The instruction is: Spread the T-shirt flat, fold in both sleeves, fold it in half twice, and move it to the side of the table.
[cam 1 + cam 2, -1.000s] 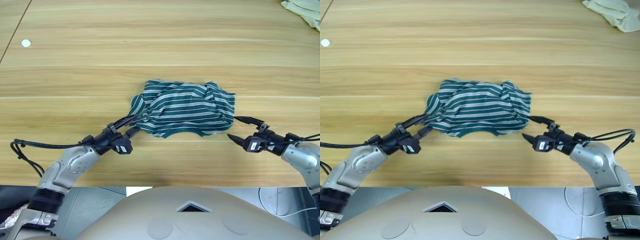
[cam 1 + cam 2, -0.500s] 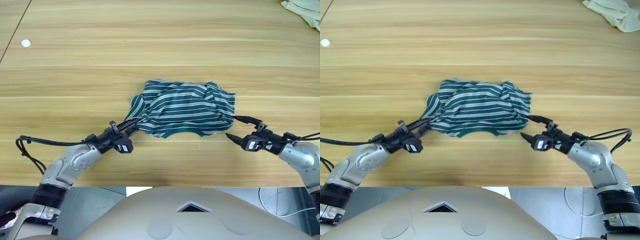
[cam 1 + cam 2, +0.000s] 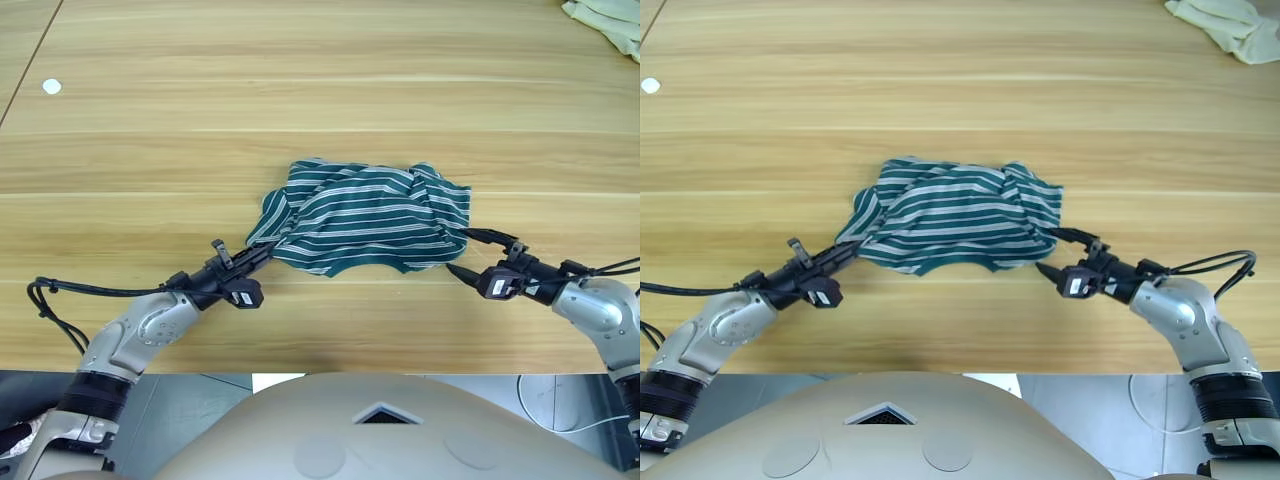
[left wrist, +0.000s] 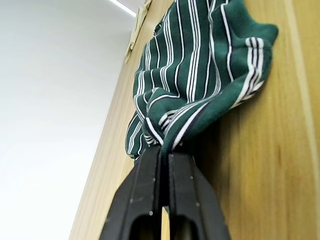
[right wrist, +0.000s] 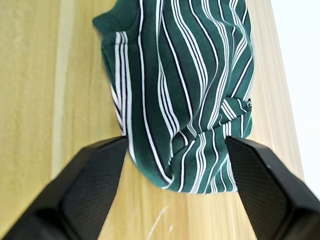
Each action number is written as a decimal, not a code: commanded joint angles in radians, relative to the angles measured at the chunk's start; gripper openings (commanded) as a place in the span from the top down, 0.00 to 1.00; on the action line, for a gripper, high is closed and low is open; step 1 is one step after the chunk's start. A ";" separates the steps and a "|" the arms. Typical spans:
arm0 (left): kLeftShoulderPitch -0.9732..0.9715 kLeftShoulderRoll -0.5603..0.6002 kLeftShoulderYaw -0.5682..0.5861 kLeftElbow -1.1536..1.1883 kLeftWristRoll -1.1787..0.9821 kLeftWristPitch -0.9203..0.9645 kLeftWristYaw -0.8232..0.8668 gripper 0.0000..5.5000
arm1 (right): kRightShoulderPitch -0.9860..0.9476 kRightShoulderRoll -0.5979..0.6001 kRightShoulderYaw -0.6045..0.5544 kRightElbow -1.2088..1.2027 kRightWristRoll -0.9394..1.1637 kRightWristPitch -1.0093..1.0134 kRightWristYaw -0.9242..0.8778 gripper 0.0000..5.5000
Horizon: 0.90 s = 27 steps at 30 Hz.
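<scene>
Dark green T-shirt with white stripes point(image 3: 365, 215) is sitting in a crumpled lump on the light wooden table point(image 3: 300, 90), left gripper point(image 3: 262, 250) clamped tight on its near-left corner. Right gripper point(image 3: 462, 250) is wide open with the shirt's near-right corner between its fingers point(image 5: 85, 195), and a pale crumpled cloth point(image 3: 605, 20) lies way off beyond the shirt, far right.

T-shirt point(image 3: 365, 215) dk green w/ white stripes; table point(image 3: 300, 80) light wood.
</scene>
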 commanded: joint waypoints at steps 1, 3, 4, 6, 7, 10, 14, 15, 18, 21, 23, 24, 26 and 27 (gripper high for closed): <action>-0.024 -0.005 0.008 0.005 0.010 -0.007 0.014 1.00 | -0.005 -0.007 0.002 0.009 -0.005 -0.009 -0.009 0.35; -0.025 -0.015 0.001 0.005 0.005 0.009 0.007 1.00 | -0.007 -0.007 0.004 0.015 -0.006 -0.013 -0.010 0.35; -0.024 -0.020 -0.003 0.003 -0.002 0.018 -0.001 1.00 | -0.008 -0.007 0.005 0.017 -0.006 -0.014 -0.011 0.35; -0.027 -0.027 -0.007 -0.001 -0.030 0.026 -0.018 1.00 | -0.007 -0.006 0.005 0.023 -0.008 -0.018 -0.016 0.35; -0.032 -0.030 -0.008 -0.001 -0.035 0.027 -0.022 0.94 | -0.005 -0.006 0.004 0.027 -0.008 -0.021 -0.018 0.35; -0.040 -0.030 -0.012 -0.010 -0.019 0.022 -0.024 0.86 | 0.002 -0.009 0.002 0.035 -0.006 -0.028 -0.027 0.35; -0.033 -0.008 -0.030 -0.023 0.032 -0.016 -0.025 0.82 | 0.001 -0.006 0.005 0.043 -0.006 -0.031 -0.033 0.35; -0.032 -0.005 -0.035 -0.022 0.037 -0.024 -0.028 0.82 | -0.001 -0.005 0.007 0.047 -0.006 -0.032 -0.034 0.35; -0.039 0.000 -0.049 0.002 0.061 -0.039 -0.028 0.82 | -0.004 -0.003 0.011 0.050 -0.007 -0.032 -0.037 0.35; -0.041 0.003 -0.056 0.006 0.077 -0.057 -0.018 0.82 | -0.009 -0.003 0.016 0.059 -0.009 -0.033 -0.040 0.35; -0.044 0.005 -0.058 0.009 0.083 -0.066 -0.014 0.82 | -0.012 -0.001 0.020 0.064 -0.011 -0.033 -0.043 0.35; -0.047 0.006 -0.058 0.015 0.091 -0.064 -0.013 0.82 | -0.014 0.001 0.022 0.066 -0.012 -0.033 -0.044 0.35; -0.055 0.008 -0.054 0.025 0.109 -0.061 -0.006 0.82 | -0.021 0.005 0.028 0.072 -0.014 -0.034 -0.045 0.35; -0.060 0.008 -0.051 0.025 0.114 -0.064 -0.002 0.82 | -0.027 0.008 0.032 0.078 -0.016 -0.034 -0.046 0.35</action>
